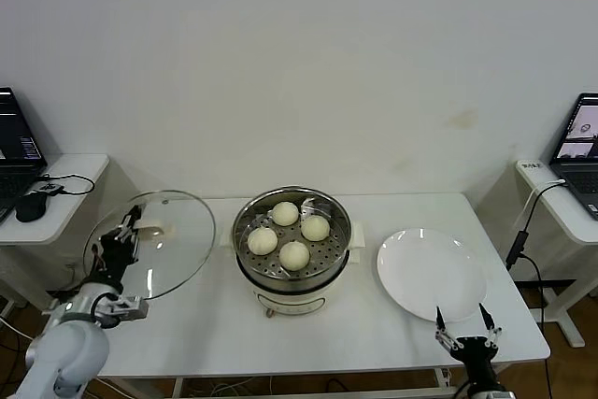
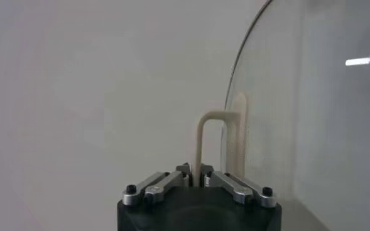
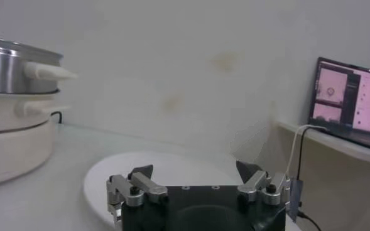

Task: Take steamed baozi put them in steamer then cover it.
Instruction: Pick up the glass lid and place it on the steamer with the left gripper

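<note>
Several cream-white steamed baozi (image 1: 285, 213) lie on the perforated tray of the shiny steel steamer (image 1: 249, 260), which stands uncovered at the middle of the table. To its left the cover (image 1: 173, 242), a clear glass lid with a metal rim, hangs tilted above the table's left end. My left gripper (image 1: 129, 229) is shut on the lid's cream bar handle (image 2: 200, 141). The same lid's glass (image 2: 310, 113) fills one side of the left wrist view. My right gripper (image 1: 465, 322) stands open at the table's front right edge, by the white plate (image 1: 425, 273).
An open laptop (image 1: 17, 142) and a mouse (image 1: 30, 204) sit on a side table at the left. Another laptop (image 1: 581, 142) sits on a side table at the right, its cable (image 1: 519, 235) hanging down. The steamer's side and handle (image 3: 43, 71) show in the right wrist view.
</note>
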Robot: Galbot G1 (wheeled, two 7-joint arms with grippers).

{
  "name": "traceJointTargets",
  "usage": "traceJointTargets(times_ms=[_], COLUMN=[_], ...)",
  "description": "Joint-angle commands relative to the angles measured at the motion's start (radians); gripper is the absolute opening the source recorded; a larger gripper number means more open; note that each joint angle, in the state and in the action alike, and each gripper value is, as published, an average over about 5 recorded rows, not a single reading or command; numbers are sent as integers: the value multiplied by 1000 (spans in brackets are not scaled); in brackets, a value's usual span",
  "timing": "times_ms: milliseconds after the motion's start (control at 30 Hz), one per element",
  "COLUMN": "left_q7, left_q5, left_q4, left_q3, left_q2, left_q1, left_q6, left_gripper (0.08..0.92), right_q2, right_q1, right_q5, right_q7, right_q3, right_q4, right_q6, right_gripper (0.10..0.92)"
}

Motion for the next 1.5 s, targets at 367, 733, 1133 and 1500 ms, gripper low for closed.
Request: traceJointTargets(times_ms=[367,733,1133,1500], left_q7=[220,318,321,301], left_q5=[66,293,398,431], left_q4=[-63,63,187,201], left_q3=[583,722,732,704], left_q2=[-92,-283,-401,-410], left_q1=[-425,-547,-555,-524], left_q6=[338,392,362,336], left_gripper=[155,155,155,155], right_q2=[48,56,54,46], right_q1=[9,24,20,18], right_q5=[-200,-234,-248,-245], right_q7=[31,42,39,40], right_q3=[-77,-105,-111,-113], right_q4=[-12,-29,-49,-57], right_q6=[11,15,33,38], right_gripper=[822,823,823,823])
